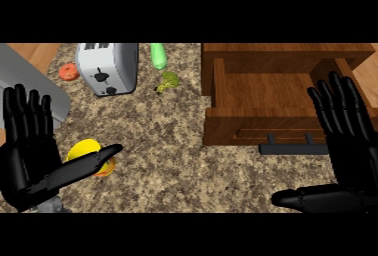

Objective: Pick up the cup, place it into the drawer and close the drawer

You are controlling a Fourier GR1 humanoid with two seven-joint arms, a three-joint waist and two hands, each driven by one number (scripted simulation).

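One speckled counter (170, 150) bears toaster (107, 67), cup (86, 150) and open drawer (269, 95).

Speckled brown granite tabletop (184, 165) carries a silver toaster (108, 67). Left of the toaster lie a grey panel (29, 75) and pale wood (40, 52).
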